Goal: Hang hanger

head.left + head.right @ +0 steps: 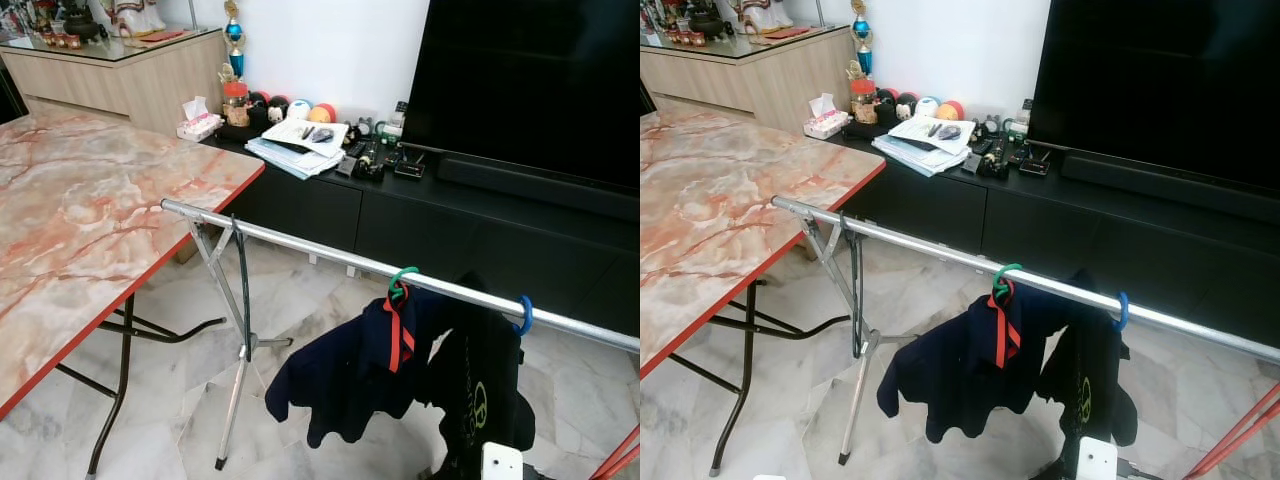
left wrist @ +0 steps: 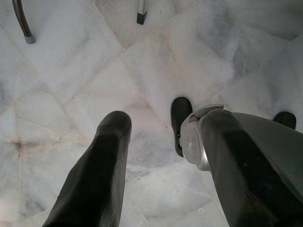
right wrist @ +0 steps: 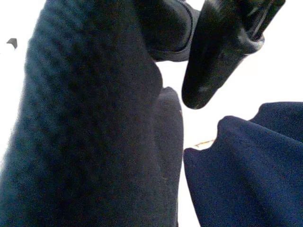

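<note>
while green hanger [image 1: 402, 283] sits on rail [image 1: 320, 250] | left tool [image 2: 156, 142] wide (idle) | right tool [image 3: 189, 90] probably unclosed, beside dark cloth [image 3: 94, 132]

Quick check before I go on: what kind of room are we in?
Most likely a home living room: a big dark television on a low black console, a marble-patterned folding table, and a metal drying rail holding two dark garments on hangers over a marble floor.

home living room, television [image 1: 530, 80], marble floor [image 1: 170, 390]
</note>
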Tool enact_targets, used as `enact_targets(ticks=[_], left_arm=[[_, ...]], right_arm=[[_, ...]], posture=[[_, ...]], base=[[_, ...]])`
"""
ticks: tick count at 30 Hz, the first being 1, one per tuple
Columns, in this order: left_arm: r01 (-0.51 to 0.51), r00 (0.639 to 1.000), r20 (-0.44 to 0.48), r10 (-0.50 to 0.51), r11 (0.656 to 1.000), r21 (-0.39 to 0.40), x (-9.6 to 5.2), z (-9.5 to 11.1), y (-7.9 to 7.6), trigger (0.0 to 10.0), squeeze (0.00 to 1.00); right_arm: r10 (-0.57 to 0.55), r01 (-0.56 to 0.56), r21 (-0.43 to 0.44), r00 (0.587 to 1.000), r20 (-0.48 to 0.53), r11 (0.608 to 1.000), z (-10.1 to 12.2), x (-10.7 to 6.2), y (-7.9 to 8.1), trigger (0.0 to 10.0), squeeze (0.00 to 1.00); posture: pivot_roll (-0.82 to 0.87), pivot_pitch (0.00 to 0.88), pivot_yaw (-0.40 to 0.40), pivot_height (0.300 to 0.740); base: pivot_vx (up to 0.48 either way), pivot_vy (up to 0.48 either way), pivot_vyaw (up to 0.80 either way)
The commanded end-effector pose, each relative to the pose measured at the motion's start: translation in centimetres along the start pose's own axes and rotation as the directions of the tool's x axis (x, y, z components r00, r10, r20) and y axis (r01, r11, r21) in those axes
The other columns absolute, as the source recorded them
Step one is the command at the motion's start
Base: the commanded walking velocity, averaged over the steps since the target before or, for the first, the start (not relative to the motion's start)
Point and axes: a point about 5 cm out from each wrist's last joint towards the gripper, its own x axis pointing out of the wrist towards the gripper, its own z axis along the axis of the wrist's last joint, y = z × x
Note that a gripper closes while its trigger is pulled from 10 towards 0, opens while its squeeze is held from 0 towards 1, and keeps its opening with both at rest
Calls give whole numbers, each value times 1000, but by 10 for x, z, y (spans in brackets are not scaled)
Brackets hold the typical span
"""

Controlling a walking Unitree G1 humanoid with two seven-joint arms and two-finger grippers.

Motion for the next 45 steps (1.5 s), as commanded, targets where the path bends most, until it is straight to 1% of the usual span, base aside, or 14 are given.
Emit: enact_targets(ticks=[1,9,25,29,35,36,37,38,43,45], left_arm=[[2,1000,-27,-2,1000,11,-1,-7,0,10000,0],[3,1000,-28,-3,1000,12,-1,-7,0,10000,0],[1,1000,-27,-1,1000,13,-1,-7,0,10000,0],[-1,1000,-26,1,1000,13,-1,-6,0,10000,0],[-3,1000,-25,4,1000,15,-1,-6,1,10000,0],[-3,1000,-25,3,1000,15,-1,-6,1,10000,0],[-2,1000,-25,3,1000,15,-1,-6,1,10000,0],[-2,1000,-25,2,1000,16,-1,-6,1,10000,0],[0,1000,-26,0,1000,15,-1,-6,0,10000,0],[1,1000,-26,0,1000,15,-1,-6,0,10000,0]], right_arm=[[0,0,-9,1000,-16,1000,-4,-1,1,0,0],[-3,3,-9,1000,-13,1000,-4,-1,1,0,0],[-19,13,-53,995,-99,999,-14,-2,1,0,0],[-21,15,-53,994,-103,998,-16,-2,1,0,0],[-22,14,-66,992,-126,998,-25,-6,1,0,0],[-20,9,-79,990,-142,997,-27,-6,1,0,0],[-16,-7,-114,980,-198,994,-37,-9,1,0,0],[-14,-15,-129,975,-222,992,-41,-10,1,0,0],[-5,-60,-193,947,-321,979,-60,-17,0,0,0],[-7,-68,-209,940,-341,976,-64,-19,0,0,0]], posture=[[103,26,-25,740],[107,27,-25,740],[107,27,-26,740],[107,27,-26,740],[110,29,-25,740],[110,29,-25,740],[110,29,-25,740],[110,29,-25,740],[110,29,-26,740],[110,29,-26,740]], base=[[0,0,0],[0,0,0],[0,0,0],[0,0,0],[0,0,0],[0,0,0],[0,0,0],[0,0,0],[0,0,0],[0,0,0]])
